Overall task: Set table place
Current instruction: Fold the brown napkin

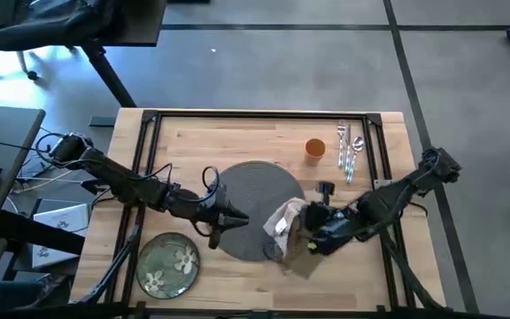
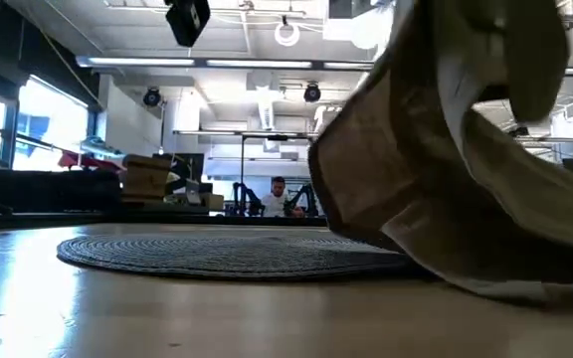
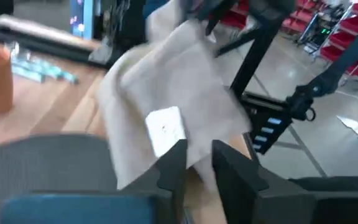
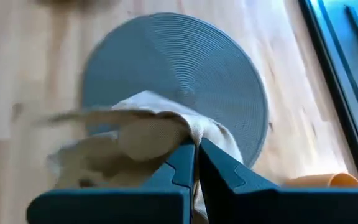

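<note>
The round dark-grey placemat (image 1: 253, 199) lies at the table's middle. At its near right edge the tan napkin (image 1: 289, 221) is bunched up, with my right gripper (image 1: 310, 232) shut on it. My left gripper (image 1: 237, 219) stands open over the placemat's near left part. It points toward the napkin (image 3: 173, 87), with nothing between its fingers. The green flowered plate (image 1: 168, 263) rests on the table's near left. The orange cup (image 1: 315, 148) and the silver cutlery (image 1: 351, 151) sit at the far right. My right gripper pinches a bunched fold at the napkin's top (image 4: 188, 134) between its two fingers, several layers. It comes from the table's right, slanting down. The cloth hangs slack below the fingers. Its lower part (image 2: 505, 278) lies on the table and laps onto the placemat's edge.
The table's black frame bars (image 1: 264, 115) run along the far edge and down both sides. Bare wood (image 1: 237, 142) lies between the placemat and the far edge. Grey desks and cables stand off the table's left.
</note>
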